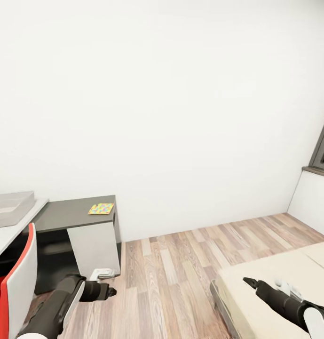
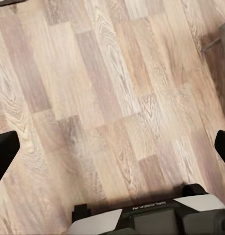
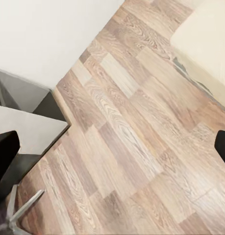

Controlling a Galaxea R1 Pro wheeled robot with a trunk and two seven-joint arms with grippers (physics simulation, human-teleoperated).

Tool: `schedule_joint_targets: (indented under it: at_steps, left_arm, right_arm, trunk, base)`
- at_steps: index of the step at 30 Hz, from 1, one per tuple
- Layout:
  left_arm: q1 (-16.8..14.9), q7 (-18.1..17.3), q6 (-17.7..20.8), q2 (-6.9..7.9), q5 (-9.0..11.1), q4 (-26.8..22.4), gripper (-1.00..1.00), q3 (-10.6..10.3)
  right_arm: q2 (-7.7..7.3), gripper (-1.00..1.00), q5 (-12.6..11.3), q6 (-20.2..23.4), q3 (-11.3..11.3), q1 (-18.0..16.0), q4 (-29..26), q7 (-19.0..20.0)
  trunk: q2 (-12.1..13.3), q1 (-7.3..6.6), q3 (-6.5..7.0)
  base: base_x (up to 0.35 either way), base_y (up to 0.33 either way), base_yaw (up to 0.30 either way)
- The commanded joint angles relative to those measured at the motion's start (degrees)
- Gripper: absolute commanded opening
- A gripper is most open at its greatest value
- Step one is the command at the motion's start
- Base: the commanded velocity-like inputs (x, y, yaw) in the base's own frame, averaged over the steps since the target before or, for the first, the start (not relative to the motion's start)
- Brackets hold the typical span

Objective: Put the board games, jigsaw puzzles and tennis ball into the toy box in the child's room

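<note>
Both grippers, left (image 1: 111, 292) and right (image 1: 248, 282), hung spread and empty while 1 jigsaw puzzle (image 1: 101, 208) lay at the table's (image 1: 67, 214) right edge, likely next to collect.

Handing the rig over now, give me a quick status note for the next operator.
Left gripper: open, empty, over the wood floor.
Right gripper: open, empty, above the floor beside the bed.
One jigsaw puzzle lies on the table's lower dark section. The toy box sits on the pale desk top at far left; its contents can't be judged.
Nothing held. Puzzle not yet boxed; other toys unaccounted for here.
</note>
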Motion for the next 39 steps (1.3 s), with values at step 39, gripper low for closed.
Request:
schedule_joint_targets:
  at_steps: [39]
  left_arm:
    - [0.05,-6.39,-0.80,1.63,-0.73,-0.15,1.00,-0.35]
  right_arm:
    - [-0.22,1.00,0.34,-2.20,-11.89,1.14,3.59,13.83]
  trunk:
    - [-0.04,0.02,-1.95]
  base:
    - [-0.039,0.015,-0.213]
